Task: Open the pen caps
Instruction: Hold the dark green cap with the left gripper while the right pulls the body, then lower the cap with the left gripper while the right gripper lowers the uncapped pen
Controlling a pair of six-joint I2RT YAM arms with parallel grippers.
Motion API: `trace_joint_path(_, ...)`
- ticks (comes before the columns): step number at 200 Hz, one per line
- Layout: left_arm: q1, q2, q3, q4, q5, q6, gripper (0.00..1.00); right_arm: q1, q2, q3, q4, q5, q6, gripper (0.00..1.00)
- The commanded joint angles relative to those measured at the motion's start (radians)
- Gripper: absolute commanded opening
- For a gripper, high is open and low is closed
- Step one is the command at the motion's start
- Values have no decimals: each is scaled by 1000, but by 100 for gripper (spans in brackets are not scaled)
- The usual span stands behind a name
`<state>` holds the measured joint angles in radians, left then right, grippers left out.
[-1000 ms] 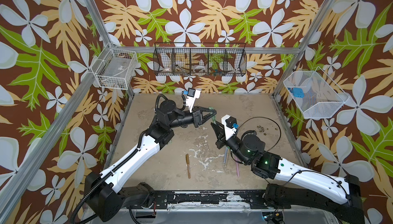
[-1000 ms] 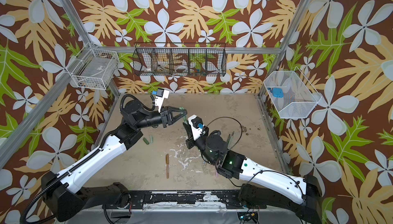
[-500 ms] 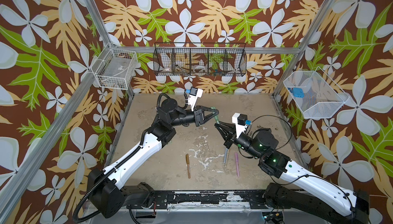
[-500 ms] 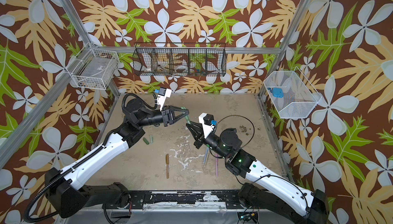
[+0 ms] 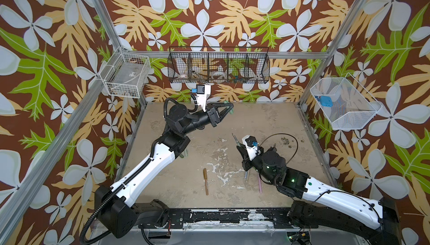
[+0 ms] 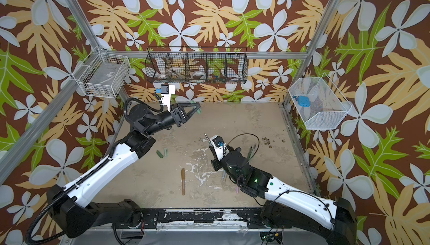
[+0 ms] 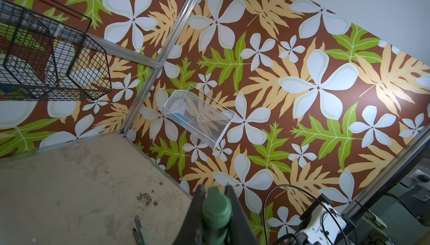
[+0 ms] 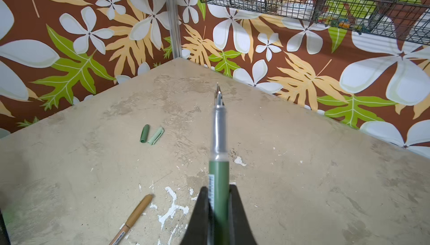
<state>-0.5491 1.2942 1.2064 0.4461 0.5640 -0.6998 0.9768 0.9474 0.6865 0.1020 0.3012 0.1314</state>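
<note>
My left gripper (image 5: pixel 230 108) (image 6: pixel 197 108) (image 7: pixel 215 188) hangs raised near the back wall, shut on a green pen cap (image 7: pixel 216 209). My right gripper (image 5: pixel 239 145) (image 6: pixel 211 145) (image 8: pixel 218 199) is shut on the matching green pen body (image 8: pixel 218 174), whose bare clear section and nib (image 8: pixel 218 95) point up and away. Cap and pen are well apart. Two loose pen caps, dark green (image 6: pixel 159 153) (image 8: pixel 144 133) and sage green (image 6: pixel 165 151) (image 8: pixel 156 135), lie side by side on the table beside the left arm.
A capped brown pen (image 5: pixel 205 181) (image 8: pixel 137 213) lies front centre. A light blue pen (image 5: pixel 246 176) and a pink pen (image 5: pixel 259 185) lie partly under my right arm. Uncapped pens (image 6: pixel 252 149) rest at right. Wire baskets (image 5: pixel 218 68) hang on the walls.
The left gripper has risen toward the back wall with the green cap. The right gripper has drawn back with the pen body, so the two now stand further apart.
</note>
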Motion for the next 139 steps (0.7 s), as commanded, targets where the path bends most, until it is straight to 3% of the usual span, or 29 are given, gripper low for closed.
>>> trace_joint_path(1,7,-2,1,15,-20,22,0,-6,-19,2,8,-91,28,0)
trace_joint_path(42,9,-59,-74,-168,-253,111,0,-94,-72,10,-28,-109,134,0)
trace_joint_path(99,10,-117,-311,-344,-660,52,0,-462,-36,37,-217,-257,370,0)
trace_joint_path(139,14,-101,-421,-405,-801,80,0,-668,-26,-59,-212,-320,410,0)
